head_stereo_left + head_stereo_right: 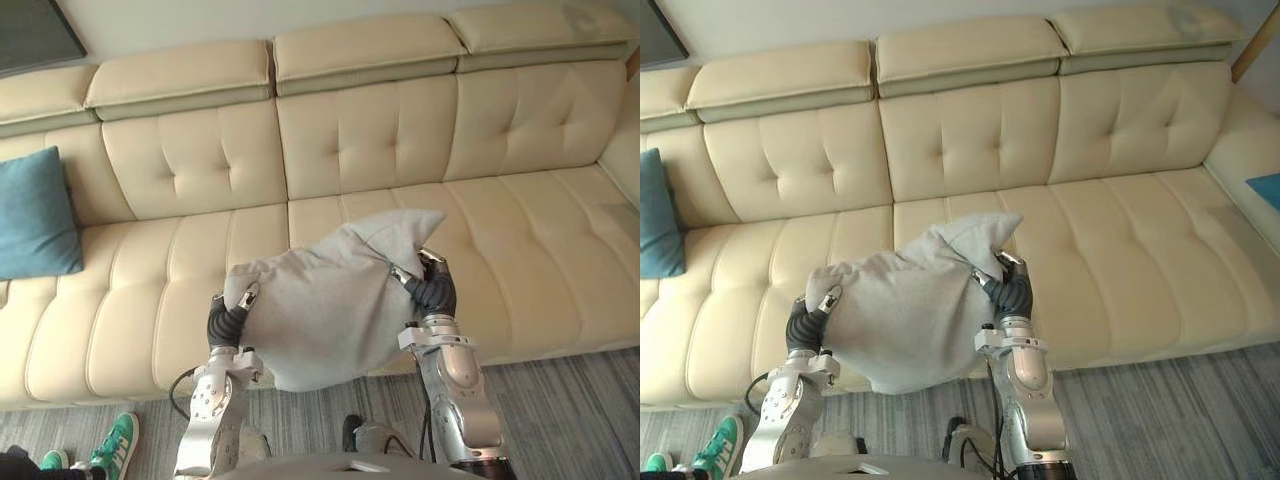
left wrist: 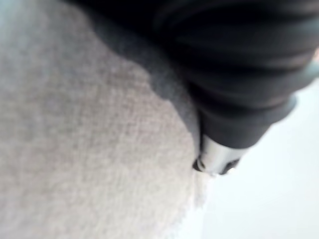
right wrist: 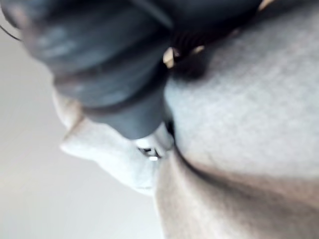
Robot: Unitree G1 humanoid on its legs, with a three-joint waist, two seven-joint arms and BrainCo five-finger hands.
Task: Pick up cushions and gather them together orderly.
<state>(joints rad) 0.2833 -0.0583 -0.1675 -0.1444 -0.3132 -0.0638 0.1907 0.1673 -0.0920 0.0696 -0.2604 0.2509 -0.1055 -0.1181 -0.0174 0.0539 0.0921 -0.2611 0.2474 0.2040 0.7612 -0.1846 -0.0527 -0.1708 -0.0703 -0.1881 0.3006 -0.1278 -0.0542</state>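
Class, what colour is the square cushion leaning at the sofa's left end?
Teal blue cushion; left eye view.

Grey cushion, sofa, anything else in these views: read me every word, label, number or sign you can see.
None: no word, label, number or sign can be read.
The grey cushion, the cream sofa and the teal cushion show plain surfaces.
The green shoe beside the sofa is too small to tell.

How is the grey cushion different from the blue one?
The grey cushion is held in the air by the left hand and right hand; the blue cushion leans on the sofa back. The grey cushion is scrunched with a corner poking up; the blue cushion looks smooth. Both are soft cushions.
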